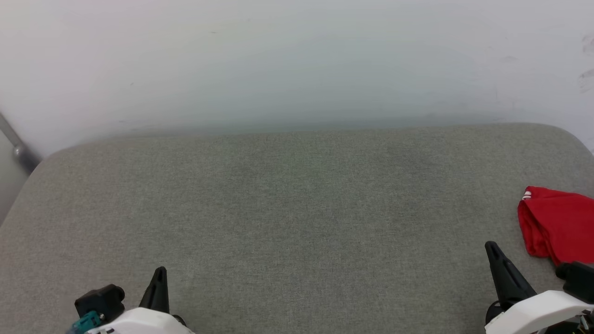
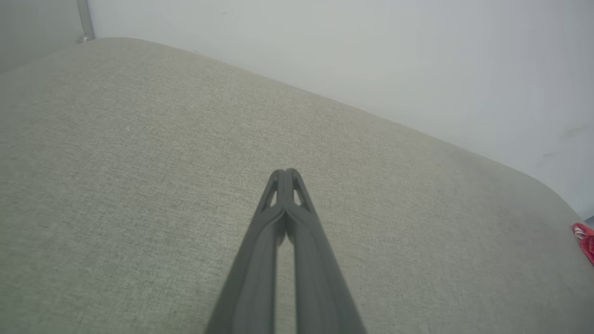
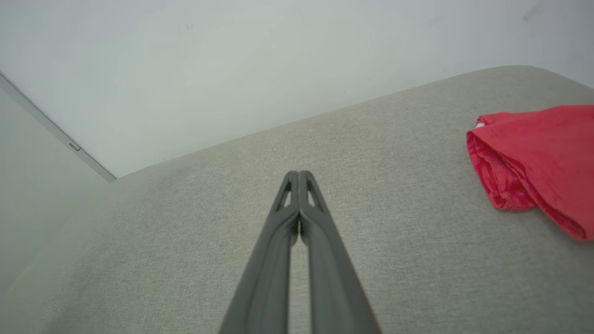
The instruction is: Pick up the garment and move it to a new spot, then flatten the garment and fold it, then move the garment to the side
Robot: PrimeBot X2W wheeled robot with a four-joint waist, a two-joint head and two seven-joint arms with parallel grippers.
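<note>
Firstly, from the head, the garment lies folded at the right edge of the grey padded surface. The frame cuts it off and no lettering is readable. The left gripper and right gripper sit near the front edge, each a single dark spike. From the left wrist, the fingers are pressed together on nothing, with a red sliver of garment at the far right. From the right wrist, the fingers likewise meet tip to tip, empty, and the garment lies near but apart, its right part cropped.
</note>
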